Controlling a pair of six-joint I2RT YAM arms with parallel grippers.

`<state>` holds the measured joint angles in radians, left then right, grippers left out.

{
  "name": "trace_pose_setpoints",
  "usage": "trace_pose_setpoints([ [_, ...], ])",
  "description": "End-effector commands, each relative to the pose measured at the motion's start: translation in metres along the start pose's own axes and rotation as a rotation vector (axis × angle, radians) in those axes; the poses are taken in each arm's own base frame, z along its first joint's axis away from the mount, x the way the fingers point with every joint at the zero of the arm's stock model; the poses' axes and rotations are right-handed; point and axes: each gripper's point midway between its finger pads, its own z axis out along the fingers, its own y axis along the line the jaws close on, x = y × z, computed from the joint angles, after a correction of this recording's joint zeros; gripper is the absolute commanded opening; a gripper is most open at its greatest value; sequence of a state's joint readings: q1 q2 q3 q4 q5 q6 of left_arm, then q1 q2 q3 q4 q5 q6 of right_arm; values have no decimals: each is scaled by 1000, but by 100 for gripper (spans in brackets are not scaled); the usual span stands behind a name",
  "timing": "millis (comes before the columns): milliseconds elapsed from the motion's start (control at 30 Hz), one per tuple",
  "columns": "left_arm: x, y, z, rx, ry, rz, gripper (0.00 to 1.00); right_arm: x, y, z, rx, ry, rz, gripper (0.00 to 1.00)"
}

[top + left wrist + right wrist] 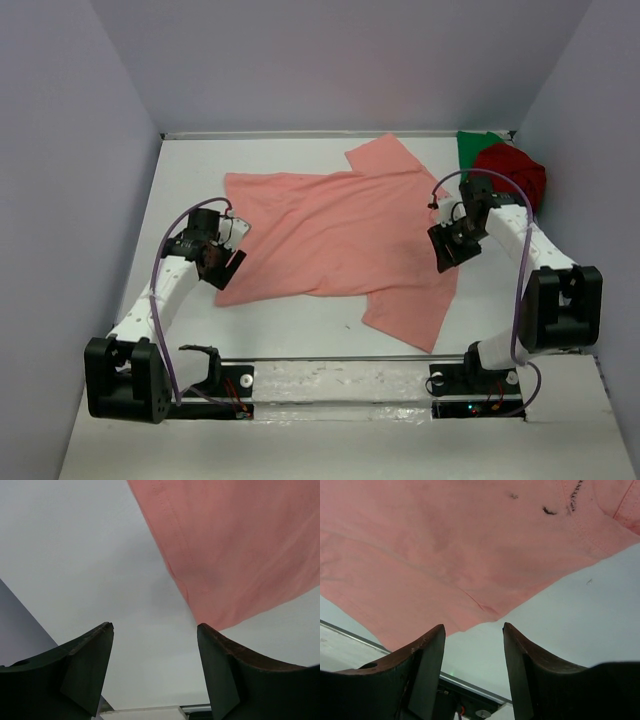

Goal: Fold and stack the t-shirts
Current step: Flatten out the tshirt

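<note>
The salmon-pink t-shirt [340, 235] lies spread unfolded on the desk [300, 340], the left hand [228, 268] and right hand [446, 254] open and empty at its ends, the green t-shirt [472, 150] and dark red t-shirt [515, 172] bunched in the far right corner, so all folding and stacking remains.

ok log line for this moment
pink shirt: spread, unfolded | left gripper: open, empty, left edge | right gripper: open, empty, right edge | red shirt, green shirt: bunched, far-right corner
</note>
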<state>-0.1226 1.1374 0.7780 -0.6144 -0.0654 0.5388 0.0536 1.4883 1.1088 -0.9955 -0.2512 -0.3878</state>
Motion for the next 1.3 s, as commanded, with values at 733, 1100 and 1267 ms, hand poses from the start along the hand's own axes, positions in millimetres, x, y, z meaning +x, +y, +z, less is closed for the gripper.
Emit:
trace_pose_setpoints([
  [733,22,1,-1,-39,52,12,80,53,-20,52,-86,365,-185,52],
  [1100,27,1,-4,-51,50,11,80,58,-18,61,-128,417,-169,45],
  [1267,31,-2,-4,-45,55,9,80,59,-20,68,-127,437,-148,1],
])
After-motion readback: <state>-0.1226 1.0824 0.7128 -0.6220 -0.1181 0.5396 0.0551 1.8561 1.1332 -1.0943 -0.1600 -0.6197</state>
